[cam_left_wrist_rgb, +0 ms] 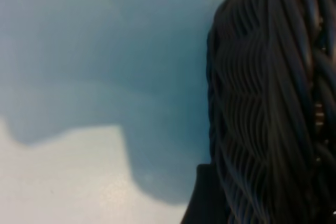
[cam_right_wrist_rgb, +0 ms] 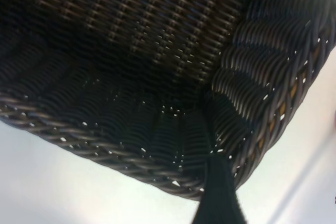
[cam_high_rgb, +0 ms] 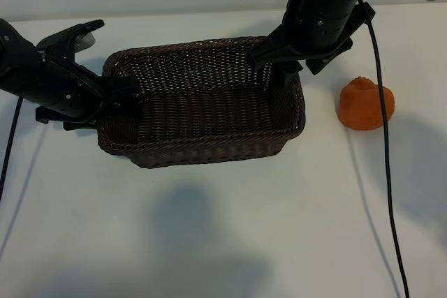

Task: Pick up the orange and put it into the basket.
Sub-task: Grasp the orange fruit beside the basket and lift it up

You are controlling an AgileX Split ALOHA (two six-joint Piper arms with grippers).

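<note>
The dark-brown wicker basket (cam_high_rgb: 209, 153) stands mid-table with nothing visible inside it. To its right, apart from it, the orange (cam_high_rgb: 366, 104) rests on the white table. My left gripper (cam_high_rgb: 124, 95) is at the basket's left rim, open, its fingers either side of the braided edge. One dark finger (cam_left_wrist_rgb: 202, 200) shows beside the wicker wall (cam_left_wrist_rgb: 262, 103). My right gripper (cam_high_rgb: 288, 68) hangs open over the basket's far right corner. One finger (cam_right_wrist_rgb: 218, 192) shows above the basket's weave (cam_right_wrist_rgb: 131, 35). The orange is in neither wrist view.
A black cable (cam_high_rgb: 383, 144) drops from the right arm and crosses just in front of the orange. The white table (cam_high_rgb: 209, 242) stretches bare toward the near edge, with arm shadows on it.
</note>
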